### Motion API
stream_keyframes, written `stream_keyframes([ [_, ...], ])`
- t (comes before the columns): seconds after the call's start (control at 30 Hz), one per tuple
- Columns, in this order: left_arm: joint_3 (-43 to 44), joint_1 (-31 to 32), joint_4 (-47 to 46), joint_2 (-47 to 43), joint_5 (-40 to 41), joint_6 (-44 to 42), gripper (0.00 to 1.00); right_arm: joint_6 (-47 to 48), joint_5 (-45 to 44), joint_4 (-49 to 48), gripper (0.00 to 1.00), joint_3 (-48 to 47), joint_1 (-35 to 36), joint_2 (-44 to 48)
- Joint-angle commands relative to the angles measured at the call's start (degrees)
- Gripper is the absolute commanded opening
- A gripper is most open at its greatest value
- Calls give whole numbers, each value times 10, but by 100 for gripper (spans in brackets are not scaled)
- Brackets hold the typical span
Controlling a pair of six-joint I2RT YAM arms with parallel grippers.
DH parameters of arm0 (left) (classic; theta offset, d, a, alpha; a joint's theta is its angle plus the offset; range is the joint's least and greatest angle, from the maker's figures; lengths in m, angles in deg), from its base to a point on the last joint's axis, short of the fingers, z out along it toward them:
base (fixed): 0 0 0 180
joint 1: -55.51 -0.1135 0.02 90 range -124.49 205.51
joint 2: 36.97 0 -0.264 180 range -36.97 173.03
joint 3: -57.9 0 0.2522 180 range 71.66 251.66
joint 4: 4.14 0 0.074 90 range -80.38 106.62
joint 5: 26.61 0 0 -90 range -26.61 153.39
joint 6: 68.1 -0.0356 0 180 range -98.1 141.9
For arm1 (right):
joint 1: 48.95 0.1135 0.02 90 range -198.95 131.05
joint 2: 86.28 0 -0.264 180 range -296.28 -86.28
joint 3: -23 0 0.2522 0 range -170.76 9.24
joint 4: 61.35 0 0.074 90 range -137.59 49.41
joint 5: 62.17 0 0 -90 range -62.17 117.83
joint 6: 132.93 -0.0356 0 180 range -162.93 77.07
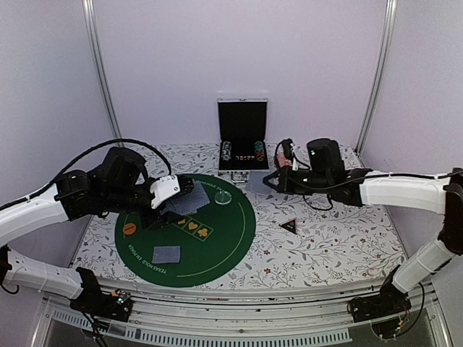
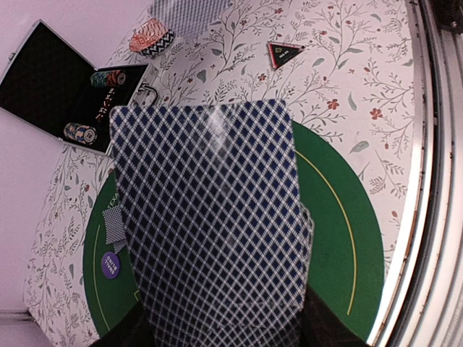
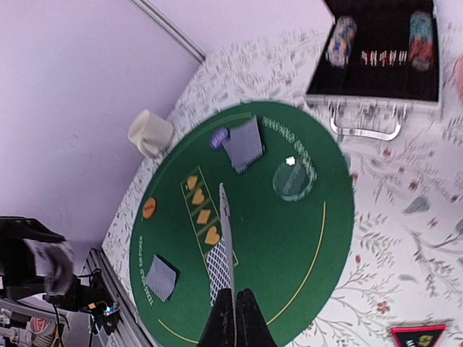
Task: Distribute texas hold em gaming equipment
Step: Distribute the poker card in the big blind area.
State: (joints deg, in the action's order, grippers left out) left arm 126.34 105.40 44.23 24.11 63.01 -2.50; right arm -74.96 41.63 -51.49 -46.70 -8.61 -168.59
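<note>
My left gripper (image 1: 177, 196) hangs high over the left of the green mat (image 1: 217, 249), holding a stack of playing cards (image 2: 210, 217) whose checked blue backs fill the left wrist view. My right gripper (image 3: 235, 303) is shut on one playing card (image 3: 228, 231), seen edge-on above the mat. Face-down cards lie on the mat at its near left (image 1: 166, 254) and beside a purple disc (image 3: 218, 137). An orange disc (image 1: 129, 228) and a pale disc (image 1: 225, 197) also lie there. The black triangular marker (image 1: 289, 226) rests on the cloth to the right.
An open black case (image 1: 242, 137) with rolls of chips stands at the back centre. A red-and-white roll of chips (image 2: 152, 36) lies to the right of it. A white mug (image 3: 150, 132) stands just off the mat's far left. Walls close in on three sides.
</note>
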Motion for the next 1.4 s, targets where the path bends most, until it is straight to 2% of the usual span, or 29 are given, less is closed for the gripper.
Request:
stream_keyframes([
  [0.0,9,7,-12,-7,1,-2,55,-89,55,-73,2,-38,75,-145],
  [0.13,10,7,-12,-6,1,1,54,-137,207,-173,2,-125,135,-302],
  [0.27,10,7,-12,-9,3,2,54,-222,295,-256,2,-243,165,-442],
  [0.6,8,7,-15,-5,2,1,55,-325,347,-258,2,-394,192,-608],
  [0.73,9,7,-15,-3,3,1,55,-348,354,-256,4,-417,198,-633],
  [1.07,8,8,-15,-4,4,0,55,-357,357,-234,29,-401,200,-626],
  [1.27,6,7,-15,-8,4,-1,55,-323,362,-184,46,-398,200,-608],
  [1.37,4,7,-15,-10,6,-1,55,-298,352,-152,51,-390,200,-588],
])
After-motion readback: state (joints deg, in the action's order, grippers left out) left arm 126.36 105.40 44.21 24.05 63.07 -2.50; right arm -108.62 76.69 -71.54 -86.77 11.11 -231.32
